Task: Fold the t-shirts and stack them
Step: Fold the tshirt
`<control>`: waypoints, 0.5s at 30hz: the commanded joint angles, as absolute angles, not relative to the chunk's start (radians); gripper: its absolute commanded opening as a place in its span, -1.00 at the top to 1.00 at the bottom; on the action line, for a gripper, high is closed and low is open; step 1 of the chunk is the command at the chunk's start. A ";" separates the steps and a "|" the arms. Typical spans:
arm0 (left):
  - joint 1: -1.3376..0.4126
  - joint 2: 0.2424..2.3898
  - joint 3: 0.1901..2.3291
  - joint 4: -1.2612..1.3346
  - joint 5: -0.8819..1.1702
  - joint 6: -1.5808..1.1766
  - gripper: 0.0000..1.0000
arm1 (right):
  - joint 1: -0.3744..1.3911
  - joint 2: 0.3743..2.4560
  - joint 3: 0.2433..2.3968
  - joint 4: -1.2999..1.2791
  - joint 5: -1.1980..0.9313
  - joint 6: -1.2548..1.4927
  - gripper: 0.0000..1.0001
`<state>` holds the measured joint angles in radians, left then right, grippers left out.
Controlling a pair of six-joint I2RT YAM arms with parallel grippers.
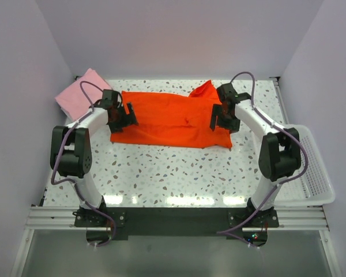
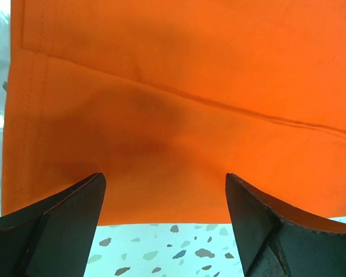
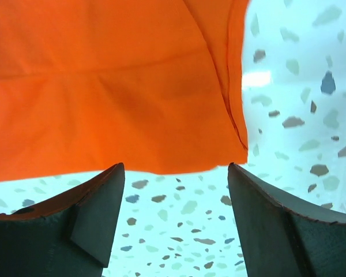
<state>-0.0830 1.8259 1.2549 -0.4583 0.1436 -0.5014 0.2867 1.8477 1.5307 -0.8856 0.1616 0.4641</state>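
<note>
Table (image 1: 179,173): white speckled surface, with both my arms reaching over it from the near edge.

Orange-red t-shirt (image 1: 173,120): it lies flat across the far-middle of the table as a broad band running left to right, with one bunched part raised at its far right corner. The left wrist view shows a stitched hem down its left edge and a layer edge crossing the cloth (image 2: 179,86). The right wrist view shows its near right corner lying flat on the speckled top (image 3: 115,86).

White mesh basket (image 1: 317,173): at the table's right side, just outside my right arm. I cannot make out anything in it.

Pink t-shirt (image 1: 79,93): a folded rectangle at the far left corner, apart from the orange-red one.

Left gripper (image 1: 122,117): over the left end of the orange-red t-shirt. My fingers (image 2: 52,225) are spread wide — the near hem runs across the gap and nothing is pinched.

Right gripper (image 1: 224,118): over the shirt's right end. My fingers (image 3: 277,225) are likewise parted — only bare table and the cloth's near edge show between them, and no cloth is held.
</note>
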 commanded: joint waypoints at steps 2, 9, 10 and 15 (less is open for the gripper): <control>-0.077 1.773 1.186 -0.374 0.173 -0.491 -0.80 | 0.279 1.728 1.373 -0.805 0.166 0.503 -0.48; -0.075 1.779 1.118 -0.344 0.163 -0.457 -0.82 | 0.256 1.674 1.241 -0.752 0.173 0.532 -0.45; -0.075 1.779 1.111 -0.342 0.164 -0.454 -0.82 | 0.252 1.674 1.221 -0.740 0.175 0.538 -0.44; -0.066 1.778 1.101 -0.325 0.176 -0.443 -0.82 | 0.236 1.675 1.184 -0.686 0.160 0.560 -0.41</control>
